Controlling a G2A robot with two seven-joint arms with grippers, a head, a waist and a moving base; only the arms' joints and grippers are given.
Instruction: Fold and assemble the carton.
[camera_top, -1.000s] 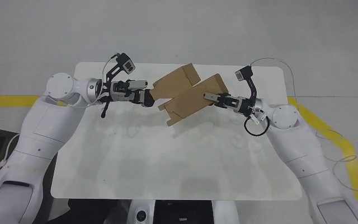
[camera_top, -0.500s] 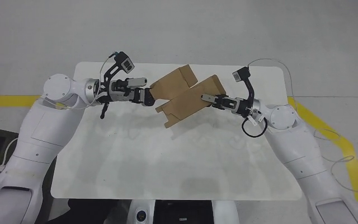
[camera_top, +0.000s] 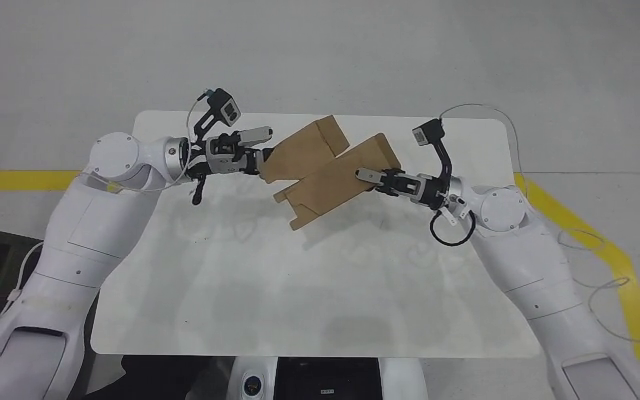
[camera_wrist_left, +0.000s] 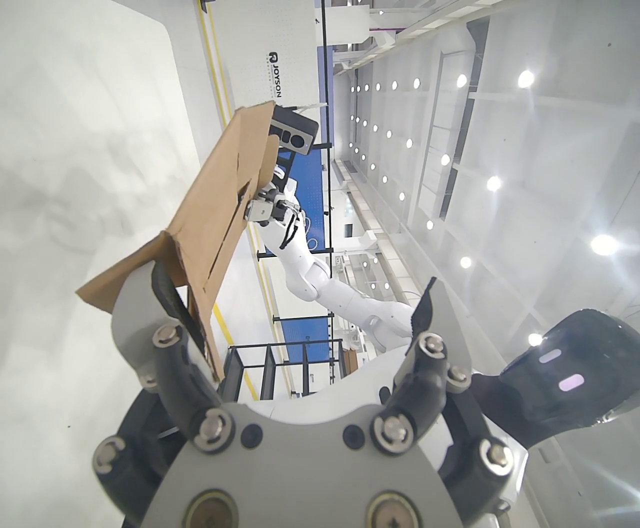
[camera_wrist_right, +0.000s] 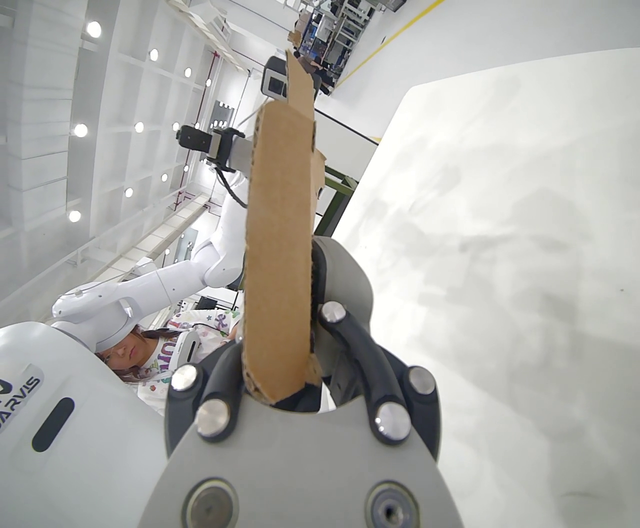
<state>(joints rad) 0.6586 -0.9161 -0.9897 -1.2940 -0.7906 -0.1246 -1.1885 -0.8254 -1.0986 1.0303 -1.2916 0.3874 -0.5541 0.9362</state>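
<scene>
Carton (camera_top: 335, 170), a partly folded brown cardboard blank, is hanging tilted above the far half of the white bench (camera_top: 300, 290), off its surface. Right end effector (camera_top: 366, 176) is clamping the carton's edge nearer the bench's right side. Left end effector (camera_wrist_left: 295, 285) is gaping wide at the opposite edge, one finger touching a flap.
</scene>
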